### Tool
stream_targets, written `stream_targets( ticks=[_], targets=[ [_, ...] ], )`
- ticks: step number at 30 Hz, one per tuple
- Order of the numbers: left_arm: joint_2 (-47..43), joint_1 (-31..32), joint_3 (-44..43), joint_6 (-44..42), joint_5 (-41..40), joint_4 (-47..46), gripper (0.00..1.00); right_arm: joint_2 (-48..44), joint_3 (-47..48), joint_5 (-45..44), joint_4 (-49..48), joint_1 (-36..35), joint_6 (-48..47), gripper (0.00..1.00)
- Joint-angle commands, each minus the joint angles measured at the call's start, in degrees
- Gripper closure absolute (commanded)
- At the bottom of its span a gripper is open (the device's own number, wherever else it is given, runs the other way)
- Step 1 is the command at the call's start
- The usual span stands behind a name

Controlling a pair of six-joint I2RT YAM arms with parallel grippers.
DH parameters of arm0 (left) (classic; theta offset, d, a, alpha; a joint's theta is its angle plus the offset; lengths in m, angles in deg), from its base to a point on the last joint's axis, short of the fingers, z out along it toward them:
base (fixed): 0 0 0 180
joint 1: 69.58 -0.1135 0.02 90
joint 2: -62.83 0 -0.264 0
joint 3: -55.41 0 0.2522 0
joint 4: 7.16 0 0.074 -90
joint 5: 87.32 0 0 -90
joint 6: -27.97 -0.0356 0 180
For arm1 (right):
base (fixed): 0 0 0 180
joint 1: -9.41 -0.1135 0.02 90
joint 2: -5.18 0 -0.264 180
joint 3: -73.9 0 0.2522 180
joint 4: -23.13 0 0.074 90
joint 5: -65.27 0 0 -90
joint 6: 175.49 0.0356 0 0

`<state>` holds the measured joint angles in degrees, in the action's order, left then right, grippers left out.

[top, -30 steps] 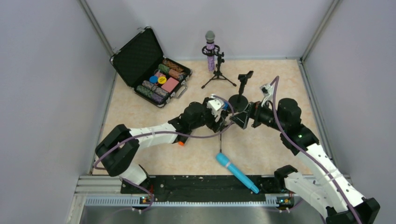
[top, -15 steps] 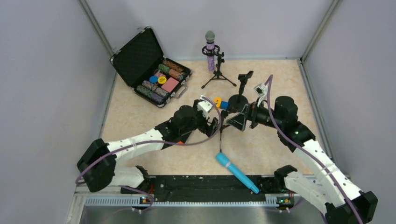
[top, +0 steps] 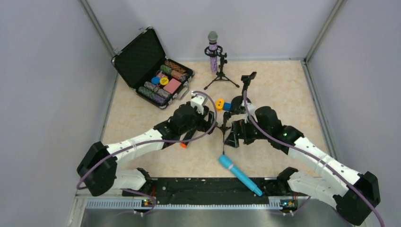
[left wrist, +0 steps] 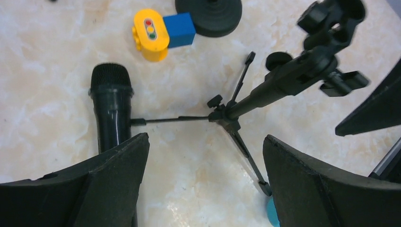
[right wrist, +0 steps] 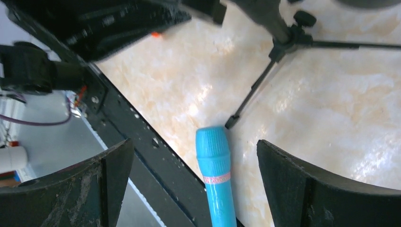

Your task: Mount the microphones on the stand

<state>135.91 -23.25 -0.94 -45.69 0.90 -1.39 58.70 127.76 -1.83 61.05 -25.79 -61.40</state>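
Light-blue microphone [right wrist: 215, 179] lies flat on the near part of the marbled beige table [top: 283, 90], just near of the right gripper [top: 234, 135]. Its long axis runs diagonally, head far-left and tail near-right, toward the black base rail [top: 189, 185]. In the right wrist view the head sits between the wide-open fingers and the barrel runs lengthwise between them, so the right arm is clearly the nearer one and a straight drop looks enough. Smooth plastic cylinder with a ribbed head and a pale printed band. Black microphone [left wrist: 111, 109] lies under the left gripper [left wrist: 203, 189], also spread open and holding nothing. Its glossy barrel passes under the left finger and the matte mesh head points far; the orange end pokes out near the left arm. Between the two grippers stands an empty tripod stand [left wrist: 227, 113] – thin black legs, knobbed clamp on top. Purple microphone [top: 213, 49], glittery with a silver grille, sits upright in the far tripod [top: 220, 78] – that one looks done, two left.
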Motion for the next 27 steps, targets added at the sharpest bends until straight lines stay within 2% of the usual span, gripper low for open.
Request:
stream_targets(
  ticks=[1, 6, 11, 16, 22, 27],
  targets=[
    [0.9, -2.8, -2.5, 6.3, 1.4, 2.1, 0.06, 0.3, -1.1, -8.0, 2.2, -4.8, 1.1, 0.02],
    [-0.5, -9.8, -0.2, 14.0, 9.6, 0.4, 0.07, 2.7, -1.3, -15.1, 3.7, -12.5, 2.1, 0.02],
    [-4.3, -15.3, 2.5, 19.9, 12.0, -0.7, 0.08, 7.3, -0.2, -22.3, 4.7, -21.3, 2.8, 0.04],
    [-8.0, -17.4, 3.0, 19.1, 10.8, 1.7, 0.07, 15.1, 1.9, -30.4, 5.9, -30.1, 3.7, 0.06],
    [-12.3, -18.4, 3.3, 17.3, 8.2, 4.7, 0.08, 25.8, 6.3, -39.4, 9.4, -36.9, 4.5, 0.16],
    [-16.4, -19.0, 3.1, 15.8, 5.9, 6.8, 0.08, 33.1, 8.6, -42.1, 10.3, -39.9, 4.4, 0.29]
  ],
)
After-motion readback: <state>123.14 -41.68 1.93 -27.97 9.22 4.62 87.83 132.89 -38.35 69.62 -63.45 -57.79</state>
